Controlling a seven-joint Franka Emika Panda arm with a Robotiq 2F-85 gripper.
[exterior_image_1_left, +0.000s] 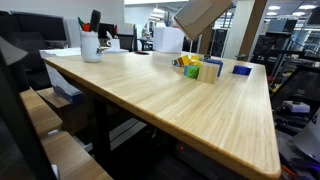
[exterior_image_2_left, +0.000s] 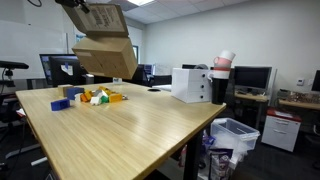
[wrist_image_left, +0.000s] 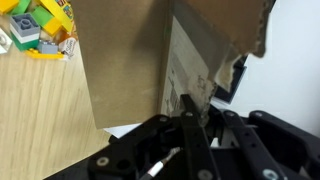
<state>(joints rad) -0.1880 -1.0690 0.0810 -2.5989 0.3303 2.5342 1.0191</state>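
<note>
The cardboard box (exterior_image_2_left: 105, 50), held tilted in the air above the toy blocks (exterior_image_2_left: 97, 96) at the far edge of the desk (exterior_image_2_left: 130, 130) with the jaws clamped on its open lid, is judged light but easily creased, best taken by a rim

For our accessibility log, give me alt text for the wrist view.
The black gripper is shut on a brown cardboard box above a light wooden table. Green, yellow and white toy blocks lie on it at upper left.
</note>
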